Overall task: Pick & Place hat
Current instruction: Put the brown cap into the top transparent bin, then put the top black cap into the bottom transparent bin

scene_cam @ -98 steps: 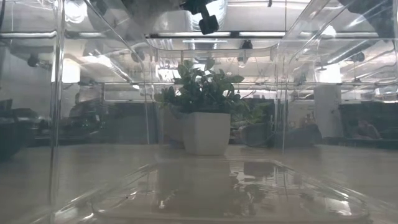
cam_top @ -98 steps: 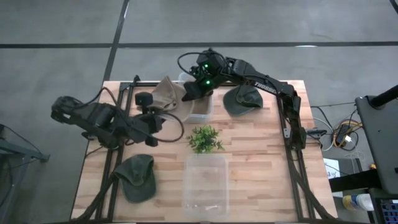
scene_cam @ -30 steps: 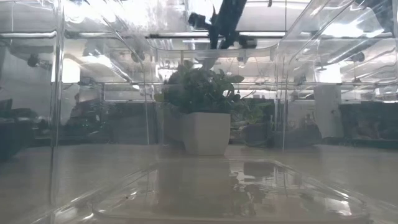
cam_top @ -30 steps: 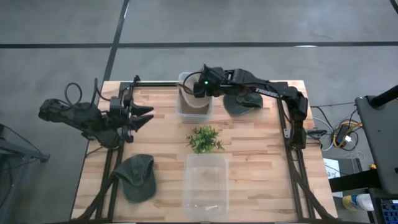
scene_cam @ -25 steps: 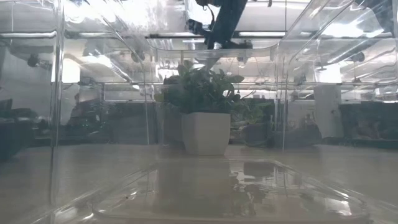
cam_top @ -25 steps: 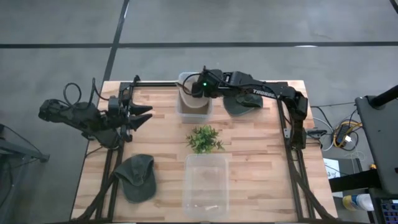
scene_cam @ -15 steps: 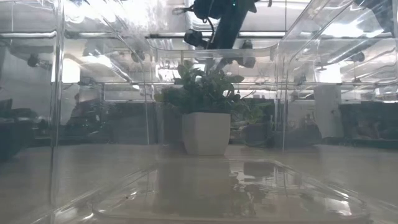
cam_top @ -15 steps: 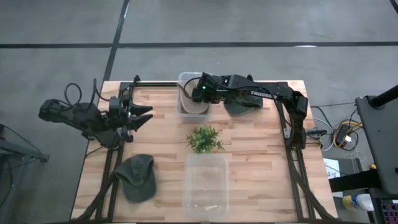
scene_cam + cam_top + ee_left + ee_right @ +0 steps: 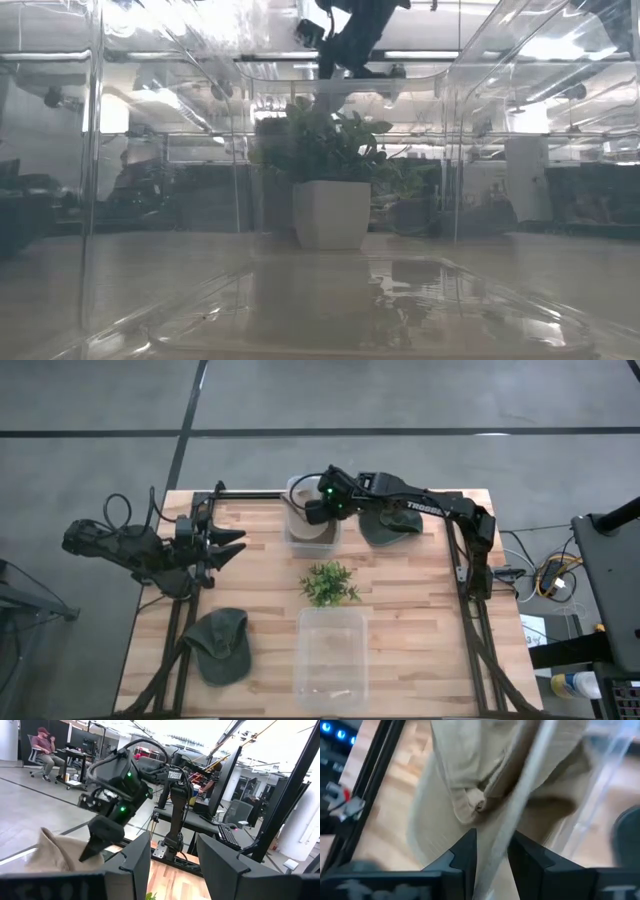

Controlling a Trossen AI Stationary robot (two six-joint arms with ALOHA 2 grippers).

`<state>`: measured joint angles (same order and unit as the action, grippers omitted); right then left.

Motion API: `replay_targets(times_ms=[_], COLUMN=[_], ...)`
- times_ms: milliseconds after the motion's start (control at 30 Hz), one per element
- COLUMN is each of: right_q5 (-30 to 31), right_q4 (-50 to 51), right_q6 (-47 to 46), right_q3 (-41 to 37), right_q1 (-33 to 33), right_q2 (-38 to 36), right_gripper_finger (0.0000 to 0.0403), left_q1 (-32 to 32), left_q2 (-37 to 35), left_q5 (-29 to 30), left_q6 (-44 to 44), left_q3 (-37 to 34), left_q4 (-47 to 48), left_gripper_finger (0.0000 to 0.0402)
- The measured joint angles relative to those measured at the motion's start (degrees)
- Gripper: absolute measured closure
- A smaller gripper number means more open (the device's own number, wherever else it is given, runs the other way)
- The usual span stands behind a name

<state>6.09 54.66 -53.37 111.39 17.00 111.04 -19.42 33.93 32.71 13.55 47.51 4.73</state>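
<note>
A tan hat lies crumpled inside a small clear bin at the table's far edge. It also shows in the right wrist view and the left wrist view. My right gripper hangs just above the bin, its fingers a little apart and pointing down at the hat. I see nothing held between them. My left gripper waits open and empty at the table's left side. A green hat lies at the near left. Another green hat lies at the far right.
A small potted plant stands mid-table. A larger clear bin sits at the near edge, right in front of the low camera. Dark frame rails run along both sides of the table. A person sits in the room behind.
My right gripper has stayed over the far bin. It dipped toward the tan hat, then rose a little and turned. The hat has gone from hanging over the bin's rim to lying inside it.
</note>
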Motion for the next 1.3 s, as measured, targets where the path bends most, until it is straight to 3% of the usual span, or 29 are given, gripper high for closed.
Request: replay_targets(times_ms=[267, 567, 733, 967, 1133, 1300], right_q5=[-5.16, -4.6, -3.77, 1.8, 1.55, -2.3], right_q4=[2.01, 3.5, 10.9, 26.19, 35.79, 35.19], right_q6=[-3.15, 2.0, 6.14, 7.72, 8.35, 7.34], right_q3=[-2.81, -0.11, 5.2, 11.13, 10.26, 5.73], right_q1=[1.51, 3.9, 3.41, 3.15, 2.75, 1.84], right_q2=[0.1, -0.19, -0.41, -0.52, -0.67, -3.28], right_gripper_finger=[0.0292, 0.0181, 0.0147, 0.0155, 0.0168, 0.0182], left_q1=[0.0, 0.0, 0.0, 0.0, 0.0, 0.01], left_q2=[0.0, 0.02, 0.02, 0.02, 0.02, 0.0], left_q5=[-0.02, -0.02, -0.02, -0.02, -0.04, -0.04], left_q6=[-0.03, -0.04, 0.04, 0.26, 0.01, -0.01], left_q3=[0.0, 0.0, 0.0, 0.02, 0.02, 0.02], left_q4=[0.0, 0.04, 0.04, 0.04, 0.11, 0.21], left_gripper_finger=[0.0248, 0.0248, 0.0248, 0.0248, 0.0248, 0.0248])
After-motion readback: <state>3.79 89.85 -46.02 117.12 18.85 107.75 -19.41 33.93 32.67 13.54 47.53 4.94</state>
